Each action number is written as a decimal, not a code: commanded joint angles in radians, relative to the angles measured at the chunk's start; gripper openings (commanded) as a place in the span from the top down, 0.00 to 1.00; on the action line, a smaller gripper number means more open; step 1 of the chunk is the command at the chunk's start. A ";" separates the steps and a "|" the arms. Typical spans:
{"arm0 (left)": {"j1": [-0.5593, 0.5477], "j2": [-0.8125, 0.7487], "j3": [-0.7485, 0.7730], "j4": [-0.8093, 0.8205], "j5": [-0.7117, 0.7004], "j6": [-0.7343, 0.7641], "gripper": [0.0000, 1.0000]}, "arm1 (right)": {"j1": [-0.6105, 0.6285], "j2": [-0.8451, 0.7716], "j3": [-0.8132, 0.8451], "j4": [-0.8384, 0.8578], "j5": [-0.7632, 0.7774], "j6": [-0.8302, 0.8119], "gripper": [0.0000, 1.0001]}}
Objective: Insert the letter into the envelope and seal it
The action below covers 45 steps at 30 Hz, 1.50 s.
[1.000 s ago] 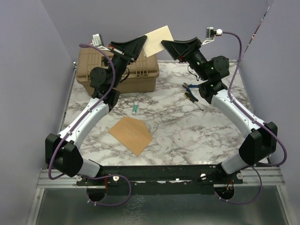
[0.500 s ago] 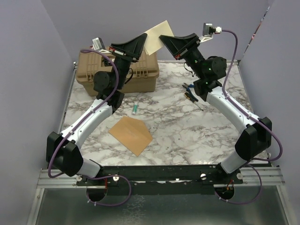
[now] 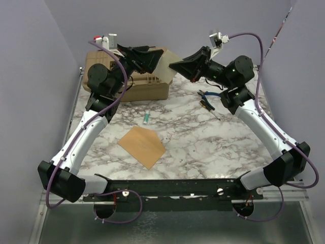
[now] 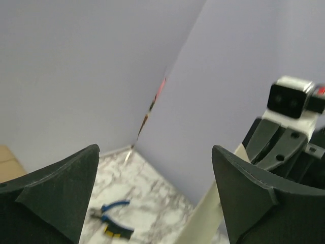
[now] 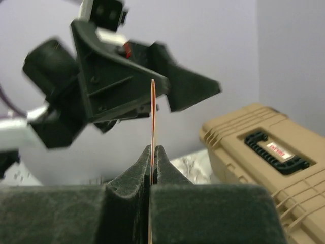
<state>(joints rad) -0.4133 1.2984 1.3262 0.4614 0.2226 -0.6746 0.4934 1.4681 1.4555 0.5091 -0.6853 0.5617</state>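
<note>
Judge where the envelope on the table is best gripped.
Likely the pointed flap of the envelope, approached from above on its far-right side: it lies flat on the marble table, so only that loose edge could lift for a pinch. The open left gripper is free.

Top: high rear, looking down. Wrists: close, facing each other. Case (image 3: 152, 91) (image 5: 244, 173): top, right.

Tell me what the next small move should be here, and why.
Probably back the left gripper away from the letter: its jaws stand wide open, while the right gripper is shut on the sheet's edge, holding it in the air. With the left one clear, the right one can carry it down to the envelope.
</note>
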 commanded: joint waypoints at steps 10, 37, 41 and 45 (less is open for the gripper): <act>0.062 0.034 0.059 -0.359 0.704 0.248 0.22 | -0.004 0.026 0.186 -0.812 -0.355 -0.526 1.00; 0.131 -0.024 -0.107 0.059 0.717 -0.096 0.17 | -0.003 0.049 0.178 -0.758 -0.397 -0.439 1.00; 0.093 0.002 -0.107 0.060 0.748 -0.104 0.35 | -0.003 0.068 0.198 -0.769 -0.438 -0.441 1.00; 0.078 0.019 -0.113 0.060 0.758 -0.107 0.49 | -0.002 0.081 0.215 -0.768 -0.459 -0.440 1.00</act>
<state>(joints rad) -0.3191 1.2957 1.2278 0.4953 0.9314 -0.7673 0.4908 1.5318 1.6264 -0.2569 -1.0779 0.1127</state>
